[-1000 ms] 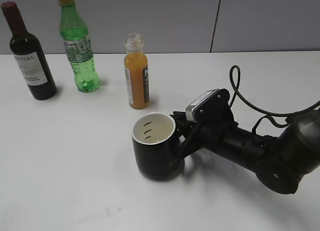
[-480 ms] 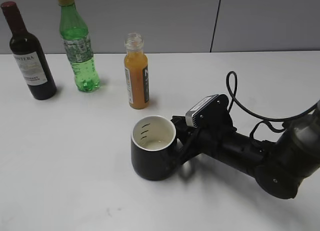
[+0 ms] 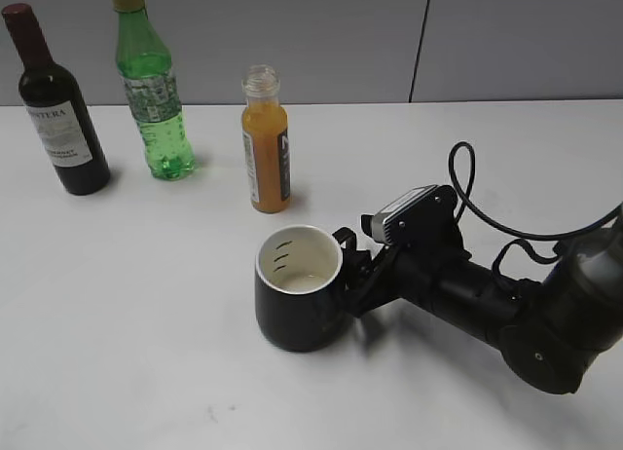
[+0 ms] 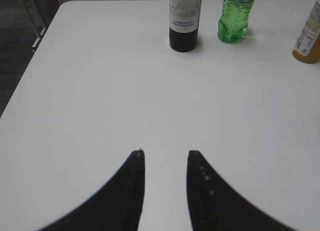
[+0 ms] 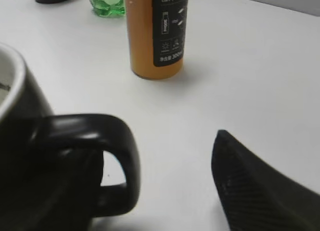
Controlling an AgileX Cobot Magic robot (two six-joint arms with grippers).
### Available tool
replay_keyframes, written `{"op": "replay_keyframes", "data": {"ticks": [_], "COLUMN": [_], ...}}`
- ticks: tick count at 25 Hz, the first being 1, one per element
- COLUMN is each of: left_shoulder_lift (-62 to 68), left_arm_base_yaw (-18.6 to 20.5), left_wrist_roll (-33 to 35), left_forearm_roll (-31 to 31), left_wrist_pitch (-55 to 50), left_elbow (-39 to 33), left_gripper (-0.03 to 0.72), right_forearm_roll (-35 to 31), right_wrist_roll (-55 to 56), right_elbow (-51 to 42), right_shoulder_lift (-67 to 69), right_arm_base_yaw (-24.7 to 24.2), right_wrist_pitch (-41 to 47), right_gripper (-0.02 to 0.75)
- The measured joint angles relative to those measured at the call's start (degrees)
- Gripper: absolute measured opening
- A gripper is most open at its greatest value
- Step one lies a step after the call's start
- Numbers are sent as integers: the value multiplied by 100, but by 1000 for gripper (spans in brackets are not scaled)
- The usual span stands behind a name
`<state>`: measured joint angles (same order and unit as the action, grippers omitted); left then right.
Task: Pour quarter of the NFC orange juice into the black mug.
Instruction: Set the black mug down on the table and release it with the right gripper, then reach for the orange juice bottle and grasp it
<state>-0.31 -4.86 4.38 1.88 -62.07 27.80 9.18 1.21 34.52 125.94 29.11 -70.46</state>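
Observation:
The NFC orange juice (image 3: 266, 153) stands upright and capless at mid-table; it also shows in the right wrist view (image 5: 155, 36) and the left wrist view (image 4: 310, 33). The black mug (image 3: 297, 294) stands in front of it, white inside, with its handle (image 5: 100, 141) turned to the right. My right gripper (image 3: 352, 273) lies low on the table at the handle, jaws apart. One finger (image 5: 250, 191) stands clear to the right of the handle; the other is hidden. My left gripper (image 4: 165, 153) is open and empty over bare table.
A dark wine bottle (image 3: 58, 109) and a taller green bottle with a yellow cap (image 3: 151, 90) stand at the back left, also in the left wrist view (image 4: 184, 21) (image 4: 235, 16). A black cable (image 3: 467, 192) loops behind the right arm.
The mug settled slightly lower and to the left. The right arm then drew back a little to the right, leaving a gap between its visible finger and the handle.

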Motion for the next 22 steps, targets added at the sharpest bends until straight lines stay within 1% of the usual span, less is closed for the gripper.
{"op": "replay_keyframes", "data": {"ticks": [3, 8, 17, 22], "left_shoulder_lift": [0, 0, 0, 0], "left_arm_base_yaw": [0, 0, 0, 0], "left_wrist_roll": [0, 0, 0, 0], "left_forearm_roll": [0, 0, 0, 0], "left_wrist_pitch": [0, 0, 0, 0], "left_elbow": [0, 0, 0, 0], "left_gripper": [232, 232, 232, 232], "right_forearm_roll": [-47, -68, -74, -94], "right_wrist_roll": [11, 11, 17, 17], "right_elbow": [-6, -6, -119, -346], "right_shoulder_lift": [0, 0, -31, -163], "right_arm_base_yaw": [0, 0, 0, -6], "right_wrist_pitch": [-8, -20, -62, -62], "right_gripper": [538, 555, 557, 557]}}
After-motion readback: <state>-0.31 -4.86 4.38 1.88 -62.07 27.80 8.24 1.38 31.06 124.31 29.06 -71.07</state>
